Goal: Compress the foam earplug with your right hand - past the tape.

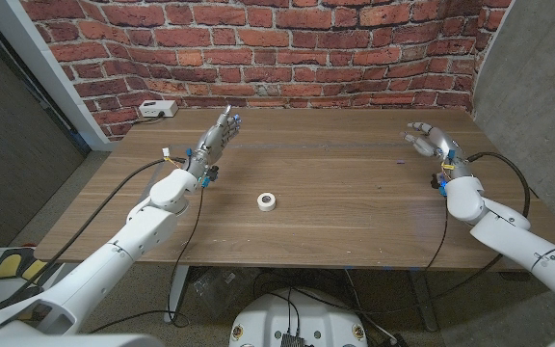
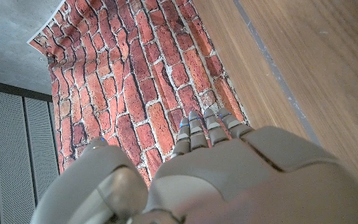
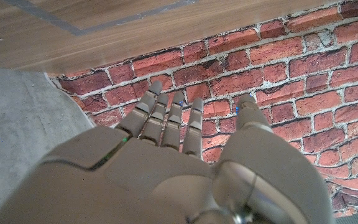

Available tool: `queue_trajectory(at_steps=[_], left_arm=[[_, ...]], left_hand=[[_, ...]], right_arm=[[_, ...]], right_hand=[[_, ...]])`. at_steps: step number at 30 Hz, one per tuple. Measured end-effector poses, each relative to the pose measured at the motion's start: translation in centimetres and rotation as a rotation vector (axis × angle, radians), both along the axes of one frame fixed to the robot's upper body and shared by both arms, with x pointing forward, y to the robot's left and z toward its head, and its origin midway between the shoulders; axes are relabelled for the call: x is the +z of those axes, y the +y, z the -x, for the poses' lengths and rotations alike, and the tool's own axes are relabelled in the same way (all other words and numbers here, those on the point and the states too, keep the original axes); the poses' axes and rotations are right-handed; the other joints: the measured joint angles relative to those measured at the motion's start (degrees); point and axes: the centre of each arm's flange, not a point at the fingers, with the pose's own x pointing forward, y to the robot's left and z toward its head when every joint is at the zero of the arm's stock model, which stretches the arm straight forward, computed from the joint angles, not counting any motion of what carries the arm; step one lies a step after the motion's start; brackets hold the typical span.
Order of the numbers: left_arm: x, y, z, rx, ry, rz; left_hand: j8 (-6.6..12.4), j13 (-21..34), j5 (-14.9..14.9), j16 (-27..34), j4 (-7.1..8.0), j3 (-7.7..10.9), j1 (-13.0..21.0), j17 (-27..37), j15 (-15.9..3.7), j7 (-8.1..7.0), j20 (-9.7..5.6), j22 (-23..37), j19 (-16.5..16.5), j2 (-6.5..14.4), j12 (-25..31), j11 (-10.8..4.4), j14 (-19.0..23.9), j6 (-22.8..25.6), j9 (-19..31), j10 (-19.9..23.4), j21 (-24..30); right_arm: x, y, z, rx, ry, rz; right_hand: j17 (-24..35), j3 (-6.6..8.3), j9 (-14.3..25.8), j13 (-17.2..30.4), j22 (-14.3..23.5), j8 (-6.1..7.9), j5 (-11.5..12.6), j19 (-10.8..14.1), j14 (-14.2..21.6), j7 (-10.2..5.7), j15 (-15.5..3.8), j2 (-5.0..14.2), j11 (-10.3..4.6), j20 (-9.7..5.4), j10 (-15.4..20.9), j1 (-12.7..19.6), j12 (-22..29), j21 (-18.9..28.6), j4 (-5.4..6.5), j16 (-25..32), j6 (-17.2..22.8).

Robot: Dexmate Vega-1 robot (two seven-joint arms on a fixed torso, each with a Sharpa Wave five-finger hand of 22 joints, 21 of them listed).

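A small white round thing [image 1: 267, 201], like a short roll with a hole in its middle, lies on the wooden table [image 1: 335, 207] near the centre; I cannot tell whether it is the earplug. A thin grey tape strip [image 1: 326, 146] [image 2: 277, 67] [image 3: 98, 26] runs across the table beyond it. My right hand [image 1: 430, 141] [image 3: 166, 168] hovers at the far right with fingers spread and nothing in it, well apart from the white thing. At the far left, my left hand [image 1: 216, 141] [image 2: 229, 174] is stretched out straight and holds nothing.
A red brick wall [image 1: 287, 48] stands behind the table's far edge. A white box [image 1: 157, 109] with a cable sits at the back left corner. Black cables trail from both forearms over the table's sides.
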Motion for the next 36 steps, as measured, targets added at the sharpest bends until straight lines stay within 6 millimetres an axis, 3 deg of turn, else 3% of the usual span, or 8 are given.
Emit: queue_trajectory(at_steps=[12,17,27,36], left_arm=[[0.2,-0.2,0.1,-0.002,-0.002,-0.004],[0.1,-0.3,0.1,-0.003,-0.001,-0.001],[-0.3,-0.5,0.0,-0.003,0.007,0.007],[-0.7,-0.6,0.0,0.000,0.012,0.015]], left_hand=[[0.00,0.0,0.0,0.0,-0.25,-0.25,0.0,0.0,-0.13,-0.20,0.00,0.0,0.0,0.0,0.0,-0.31,0.9,0.2,0.3,0.3,-0.4],[0.00,0.0,0.0,0.0,-0.25,-0.25,0.0,0.0,-0.13,0.01,0.23,0.0,0.2,0.0,0.0,-0.31,0.9,0.4,0.3,0.3,-0.4],[0.00,0.0,0.0,0.0,-0.24,-0.24,0.0,0.0,-0.13,-0.21,0.31,0.0,0.3,0.0,0.0,-0.01,0.9,0.6,0.3,0.6,-0.4],[-0.26,0.0,-0.2,-0.3,0.08,-0.56,0.0,0.0,-0.13,-0.09,0.31,0.0,0.3,0.0,0.0,-0.12,0.9,0.9,0.3,0.7,-0.9]], right_arm=[[0.2,0.3,-0.5,-0.081,0.047,0.107],[0.2,0.3,-0.9,-0.121,0.075,0.145],[0.3,0.4,-1.7,-0.175,0.127,0.192],[0.0,0.3,-2.4,-0.207,0.179,0.216]], right_hand=[[-0.3,1.73,0.1,0.0,0.0,0.00,0.0,0.0,-1.9,-1.65,-0.75,-1.62,-0.59,0.01,-0.6,7.8,-0.9,-1.4,-0.29,-0.9,2.9],[-0.1,1.87,0.1,0.0,0.0,0.00,0.0,-1.8,-4.3,-2.34,-0.44,-2.65,-1.44,0.10,-1.7,10.4,-1.6,-2.8,-0.14,-1.3,4.2],[-0.1,2.00,0.1,0.0,0.0,0.56,0.0,-2.9,-6.2,-4.08,0.02,-3.03,-1.41,0.19,-3.3,12.0,-2.3,-3.8,0.37,-1.3,6.5],[-0.1,1.84,0.1,0.0,0.3,0.86,0.0,-3.1,-6.8,-4.81,0.02,-3.02,-2.95,0.00,-4.4,12.9,-2.3,-4.5,0.52,-1.3,8.7]])
